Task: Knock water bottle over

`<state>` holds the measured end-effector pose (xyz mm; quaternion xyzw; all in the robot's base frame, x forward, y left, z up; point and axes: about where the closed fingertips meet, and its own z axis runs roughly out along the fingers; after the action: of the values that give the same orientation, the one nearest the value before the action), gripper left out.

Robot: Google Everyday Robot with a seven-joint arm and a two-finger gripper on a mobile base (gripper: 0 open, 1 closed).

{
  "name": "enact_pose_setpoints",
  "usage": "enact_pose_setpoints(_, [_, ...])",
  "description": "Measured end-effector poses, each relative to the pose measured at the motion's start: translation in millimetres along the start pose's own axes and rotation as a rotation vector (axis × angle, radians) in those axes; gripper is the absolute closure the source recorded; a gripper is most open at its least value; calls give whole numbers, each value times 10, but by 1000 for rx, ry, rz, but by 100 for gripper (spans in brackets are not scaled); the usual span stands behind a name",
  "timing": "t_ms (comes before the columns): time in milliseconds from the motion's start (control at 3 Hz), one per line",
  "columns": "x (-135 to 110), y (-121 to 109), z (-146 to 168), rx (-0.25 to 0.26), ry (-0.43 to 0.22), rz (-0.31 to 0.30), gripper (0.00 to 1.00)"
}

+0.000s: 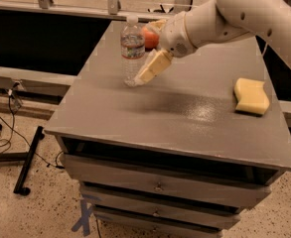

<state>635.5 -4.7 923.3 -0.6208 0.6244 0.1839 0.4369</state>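
Camera view — bottle upright, claw beside

The gripper hangs low over the table, right up against the right side of the water bottle, which stands upright near the middle of the left side; the apple sits just behind and to the right of the bottle, partly hidden by the arm, closing off that side; to the left of the bottle only a narrow strip of table lies bare before the edge; the whole front half of the top is open; the sponge lies well apart by the right edge; the arm spans the back right of the top.
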Motion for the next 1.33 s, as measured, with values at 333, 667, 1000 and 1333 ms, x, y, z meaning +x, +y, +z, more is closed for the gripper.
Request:
enact_pose_setpoints(333, [44, -74, 256, -27, -30, 83, 0])
enact_pose_setpoints(667, [110, -90, 454, -94, -45, 227, 17])
enact_pose_setpoints(1000, [145, -73, 554, -169, -74, 365, 41])
enact_pose_setpoints(1333, [179, -76, 546, -208, -92, 445, 64])
